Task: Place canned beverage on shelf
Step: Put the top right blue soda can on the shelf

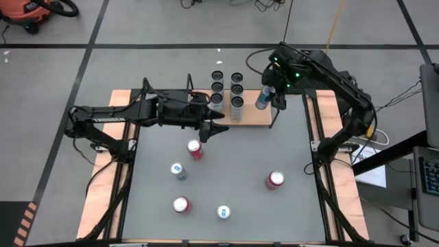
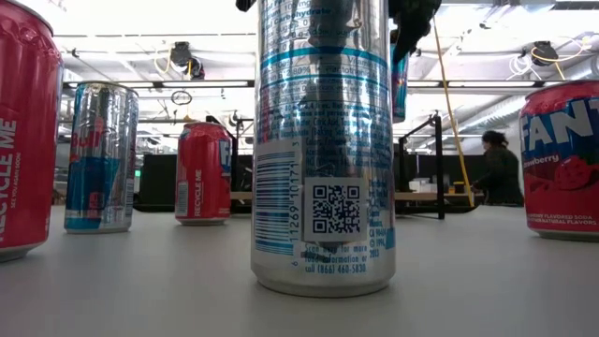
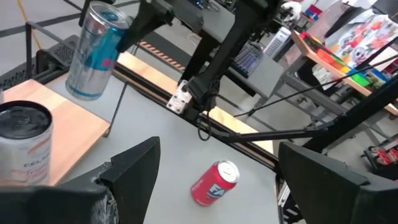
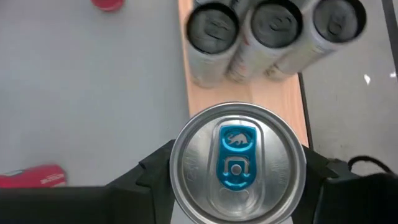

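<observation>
5 cans stand on the grey table (image 1: 295,151) (3 red, 2 silver). The right gripper (image 1: 269,97) is clamped on a silver-blue can (image 1: 263,99) above the wooden shelf (image 1: 252,115). The left gripper (image 1: 218,129) waits nearby, fingers apart. A person (image 2: 498,168) sits behind.

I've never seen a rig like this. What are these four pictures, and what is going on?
Two dark robot arms work at a grey table. One camera looks down from above, one sits at tabletop height, and one rides each wrist. The right gripper holds a blue-and-silver can above the wooden shelf, where six cans already stand. The left gripper is open and empty, near a red can. Five cans remain on the table.
</observation>
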Controlling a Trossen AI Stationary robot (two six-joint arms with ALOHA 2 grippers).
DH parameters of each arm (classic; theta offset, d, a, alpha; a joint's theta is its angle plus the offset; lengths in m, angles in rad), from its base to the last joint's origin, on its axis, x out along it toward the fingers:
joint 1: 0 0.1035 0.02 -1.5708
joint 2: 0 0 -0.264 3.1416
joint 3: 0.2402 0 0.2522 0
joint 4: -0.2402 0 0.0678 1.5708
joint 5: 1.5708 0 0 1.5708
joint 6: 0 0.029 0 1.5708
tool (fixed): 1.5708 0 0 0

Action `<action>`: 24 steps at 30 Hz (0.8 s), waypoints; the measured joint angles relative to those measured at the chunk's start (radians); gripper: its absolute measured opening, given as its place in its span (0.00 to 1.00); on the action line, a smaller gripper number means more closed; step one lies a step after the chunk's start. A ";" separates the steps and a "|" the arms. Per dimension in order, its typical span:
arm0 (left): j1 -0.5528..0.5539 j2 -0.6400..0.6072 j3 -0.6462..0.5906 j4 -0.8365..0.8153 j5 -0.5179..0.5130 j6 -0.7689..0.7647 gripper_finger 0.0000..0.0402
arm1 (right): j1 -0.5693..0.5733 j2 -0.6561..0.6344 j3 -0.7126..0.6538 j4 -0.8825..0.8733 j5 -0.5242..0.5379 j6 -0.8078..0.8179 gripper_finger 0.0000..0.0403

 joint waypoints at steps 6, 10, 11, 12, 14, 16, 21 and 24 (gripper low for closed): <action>0.006 0.000 0.000 -0.020 -0.003 -0.001 0.82 | -0.038 0.012 0.000 0.000 -0.003 -0.024 0.47; 0.005 0.000 0.000 -0.022 -0.003 -0.001 0.82 | -0.065 0.023 0.000 0.036 -0.004 -0.063 0.47; 0.005 0.000 0.000 -0.022 -0.003 -0.001 0.82 | -0.072 0.030 0.000 0.043 -0.004 -0.064 0.47; 0.005 0.000 0.000 -0.024 -0.003 -0.001 0.82 | -0.080 0.039 0.000 0.044 -0.004 -0.064 0.47; 0.005 0.000 0.000 -0.029 -0.003 -0.004 0.82 | -0.095 0.061 0.000 0.040 -0.003 -0.064 0.47; 0.005 0.000 0.000 -0.038 -0.003 -0.021 0.82 | -0.108 0.087 0.000 0.042 -0.002 -0.064 0.47; 0.005 0.000 -0.001 -0.080 -0.004 -0.053 0.82 | -0.134 0.160 0.000 0.070 0.001 -0.095 0.47; 0.000 0.000 -0.001 -0.081 -0.006 -0.053 0.82 | -0.148 0.199 0.000 0.118 -0.001 -0.121 0.47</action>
